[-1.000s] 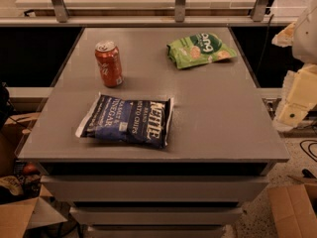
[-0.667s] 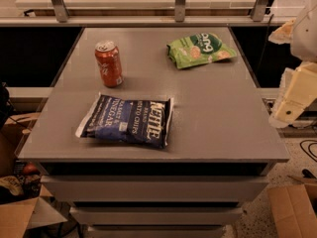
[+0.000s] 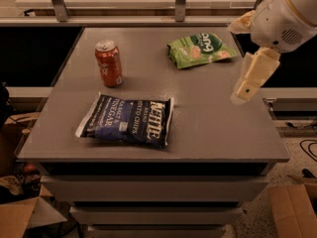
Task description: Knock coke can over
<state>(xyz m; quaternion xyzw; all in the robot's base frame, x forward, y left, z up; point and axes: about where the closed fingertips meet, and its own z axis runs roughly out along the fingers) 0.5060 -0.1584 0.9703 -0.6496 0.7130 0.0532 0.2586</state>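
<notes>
Currently the coke can (image 3: 109,63) stands upright on the table (image 3: 208,133), just behind the left end of the blue chip bag (image 3: 126,120). The gripper (image 3: 246,86) hangs well right of that bag, far from the can. It is fully open. The arm (image 3: 282,16) is cut off above

Tool (image 3: 242,93) moved left. Before, it hung past right edge of counter (image 3: 208,128). Now it hangs above counter's right part, near green bag (image 3: 198,48), not touching it. Tool also sits bit higher in view. White arm (image 3: 285,14) came in from right too, more of it shows.
</notes>
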